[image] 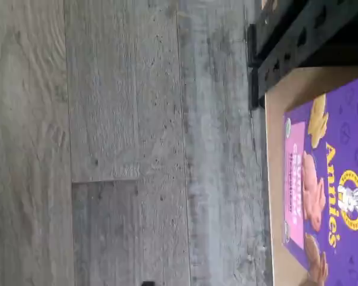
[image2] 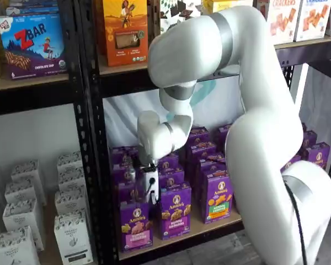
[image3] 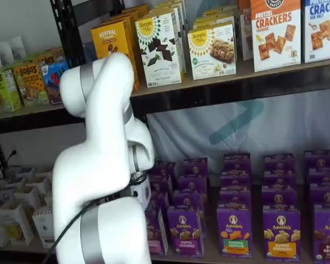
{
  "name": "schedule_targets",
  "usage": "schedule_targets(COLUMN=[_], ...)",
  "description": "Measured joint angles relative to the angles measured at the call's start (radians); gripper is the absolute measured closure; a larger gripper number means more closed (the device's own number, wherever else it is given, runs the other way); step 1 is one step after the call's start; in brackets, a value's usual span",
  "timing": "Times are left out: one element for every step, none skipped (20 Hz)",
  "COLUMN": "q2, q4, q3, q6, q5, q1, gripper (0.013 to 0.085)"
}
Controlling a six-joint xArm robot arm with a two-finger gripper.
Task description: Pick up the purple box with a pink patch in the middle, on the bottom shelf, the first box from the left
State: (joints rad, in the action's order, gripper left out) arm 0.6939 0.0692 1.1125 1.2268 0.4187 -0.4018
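Neighbours crowd the purple box on the bottom shelf, so the gripper, spread wide just above, may snag one.

I count three purple boxes in the front row just below my pincer, one pink-labelled, and one arm. Rows behind, I can't count.

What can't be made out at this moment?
Purple box: cut off by the wrist view's edge; the print on its pink label is blurred.
Same box in a shelf view: mostly behind the arm.
End effector: its fingers are too small and dark against the cartons to judge contact with the box.
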Motion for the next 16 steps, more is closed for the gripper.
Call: schedule_targets(q2=[0.001,0.007,0.013,0.018,0.027,0.032,0.038,0.046,0.051,0.061,0.069,0.08,0.086,0.096,0.109,0.119], q4=[0.03,0.095,0.109,0.109,0.102,0.096,0.092,0.089,0.086,0.079,0.075,0.072,0.07,0.067,0.063,0.059], q3=[0.004,0.028,0.046,0.063,0.087,0.101,0.116,0.131,0.144,0.162,0.177,0.196,0.204,0.218,0.236,0.249], q6=[0.029,0.094,0.112,0.117,0.117,0.115,0.115,0.115,0.113,0.11,0.107,0.105,0.104,0.102,0.099,0.095], q5=[0.0,0.01,0.021,0.033,0.048,0.057,0.068,0.079,0.088,0.102,0.114,0.126,0.131,0.139,0.148,0.153], q1=[0.001,0.009,0.016,0.021,0.029,0.033,0.037,0.04,0.042,0.045,0.047,0.048,0.049,0.05,0.05,0.051], gripper=[0.013,0.013,0.013,0.013,0.013,0.013,0.013,0.013,0.013,0.013,0.013,0.013,0.013,0.013,0.013,0.013])
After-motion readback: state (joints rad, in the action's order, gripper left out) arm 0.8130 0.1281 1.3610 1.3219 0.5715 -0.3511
